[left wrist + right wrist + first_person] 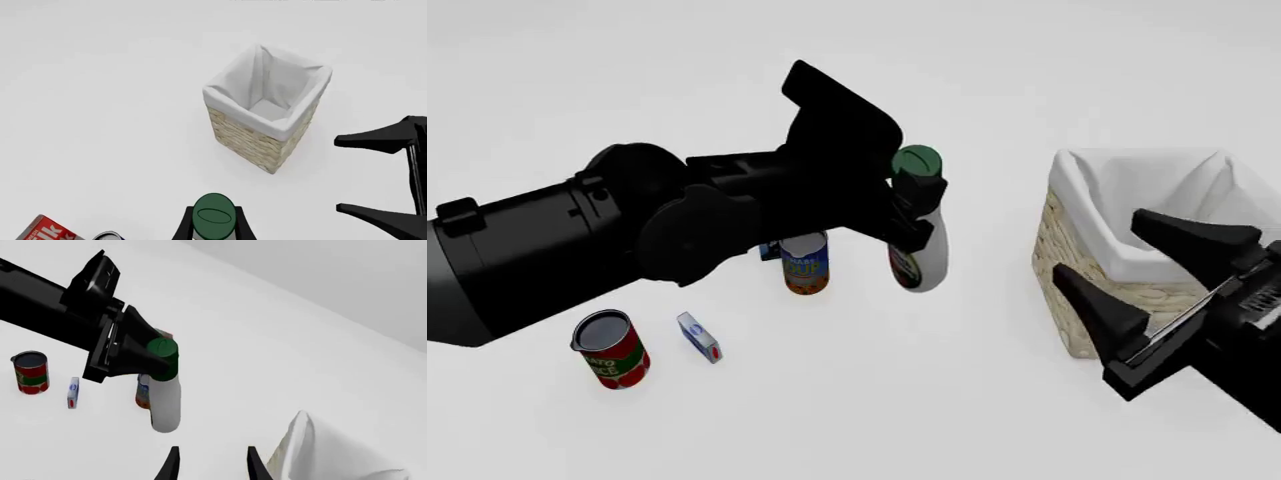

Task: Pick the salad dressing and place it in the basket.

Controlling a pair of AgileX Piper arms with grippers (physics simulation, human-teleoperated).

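The salad dressing (918, 255), a white bottle with a dark green cap, hangs upright with my left gripper (918, 205) shut on its neck, just under the cap. It is to the left of the basket (1174, 170), apart from it. In the left wrist view the green cap (213, 216) sits between my fingers, and the wicker basket (253, 142) with its white lining stands ahead, nothing inside it. My right gripper (1101, 245) stands open in front of the basket with nothing between its fingers. The right wrist view shows the bottle (165, 405) and the basket's cloth rim (300, 450).
On the table under and behind my left arm stand a blue-and-orange can (805, 262), a red tomato can (611, 350) and a small blue-and-white box (701, 337). A red milk carton (47, 231) shows at the edge of the left wrist view.
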